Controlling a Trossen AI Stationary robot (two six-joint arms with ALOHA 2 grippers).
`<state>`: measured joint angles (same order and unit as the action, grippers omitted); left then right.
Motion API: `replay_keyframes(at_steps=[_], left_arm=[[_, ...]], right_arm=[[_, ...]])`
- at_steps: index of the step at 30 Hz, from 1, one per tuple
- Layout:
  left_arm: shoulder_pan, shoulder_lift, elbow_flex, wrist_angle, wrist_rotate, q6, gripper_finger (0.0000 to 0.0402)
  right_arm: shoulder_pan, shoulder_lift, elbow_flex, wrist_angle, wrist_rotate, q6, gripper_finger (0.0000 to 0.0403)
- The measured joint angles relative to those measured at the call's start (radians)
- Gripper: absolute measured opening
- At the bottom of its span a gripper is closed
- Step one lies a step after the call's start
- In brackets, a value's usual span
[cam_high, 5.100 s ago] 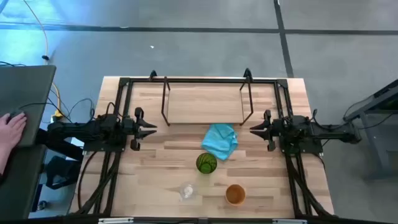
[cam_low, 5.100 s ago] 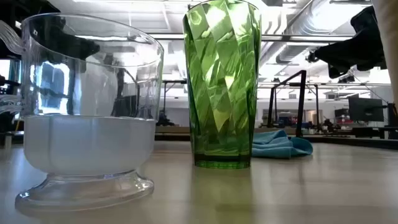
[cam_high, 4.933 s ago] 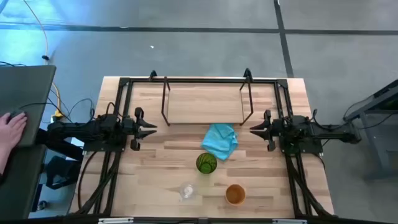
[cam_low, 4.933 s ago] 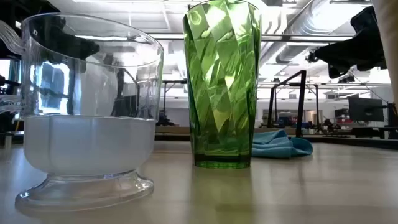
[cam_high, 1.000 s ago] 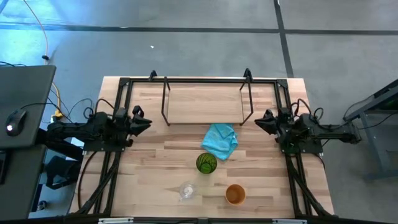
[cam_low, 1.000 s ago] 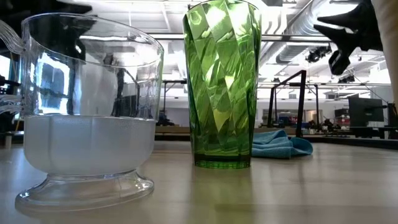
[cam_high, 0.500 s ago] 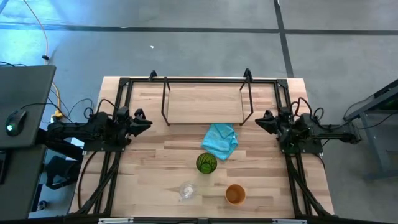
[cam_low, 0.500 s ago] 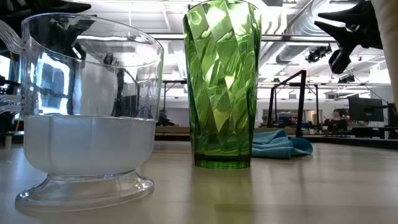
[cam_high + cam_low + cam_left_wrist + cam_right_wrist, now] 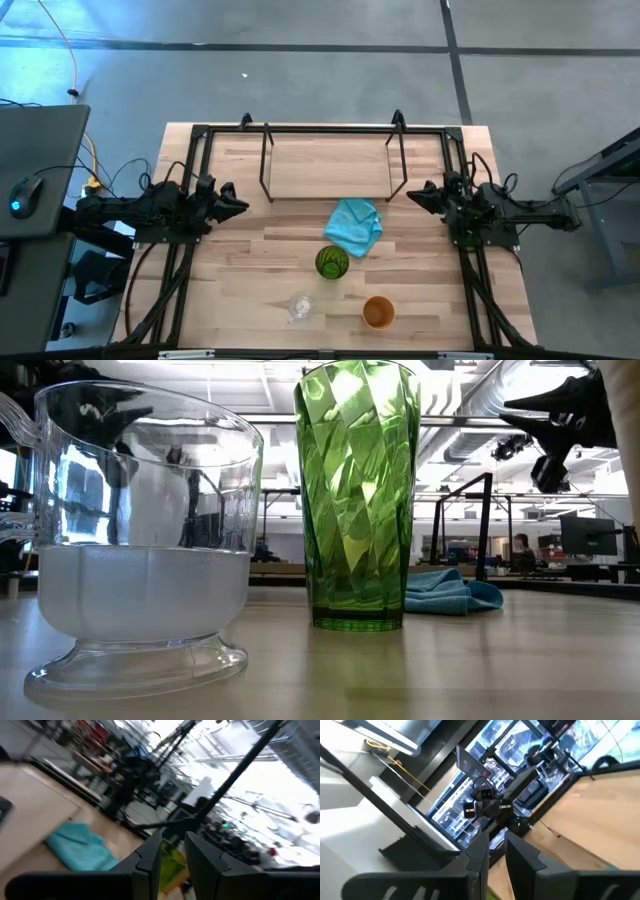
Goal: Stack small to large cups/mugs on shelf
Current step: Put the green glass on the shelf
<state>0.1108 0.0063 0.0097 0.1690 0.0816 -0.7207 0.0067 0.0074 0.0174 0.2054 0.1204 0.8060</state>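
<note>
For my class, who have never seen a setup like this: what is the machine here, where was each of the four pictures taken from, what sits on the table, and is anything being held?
Two dark robot arms stand at a wooden table. One picture looks straight down, one looks level across the tabletop, and two come from cameras on the arms' wrists. From above, the left gripper is at the table's left side and the right gripper at its right. Each has two fingers set close together with a narrow gap, and neither holds anything. On the table are a small clear glass cup, an orange cup, a green tumbler, a turquoise cloth and, at the back, a low metal-rod shelf with nothing on it.
</note>
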Motion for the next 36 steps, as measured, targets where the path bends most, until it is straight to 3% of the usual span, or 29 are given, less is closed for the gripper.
replay_keyframes(at_steps=[7, 14, 21, 28, 36], left_arm=[[0.0, 0.0, 0.0, 0.051, 0.072, -0.073, 0.0076], [0.0, 0.004, 0.0, 0.048, 0.069, -0.074, 0.0076], [0.0, 0.012, 0.0, 0.041, 0.037, -0.074, 0.0076], [0.0, 0.011, 0.0, 0.038, 0.03, -0.074, 0.0076], [0.0, 0.011, 0.0, 0.038, 0.064, -0.074, 0.0076]], right_arm=[[0.001, 0.0, 0.006, 0.151, -0.051, -0.12, 0.005], [0.001, 0.083, 0.187, 0.002, -0.066, -0.364, 0.005], [0.024, 0.391, 0.452, -0.138, -0.123, -0.422, 0.005], [0.086, 0.733, 0.743, -0.463, -0.129, -0.421, 0.005], [0.146, 1.071, 1.068, -0.688, -0.129, -0.457, 0.005]])
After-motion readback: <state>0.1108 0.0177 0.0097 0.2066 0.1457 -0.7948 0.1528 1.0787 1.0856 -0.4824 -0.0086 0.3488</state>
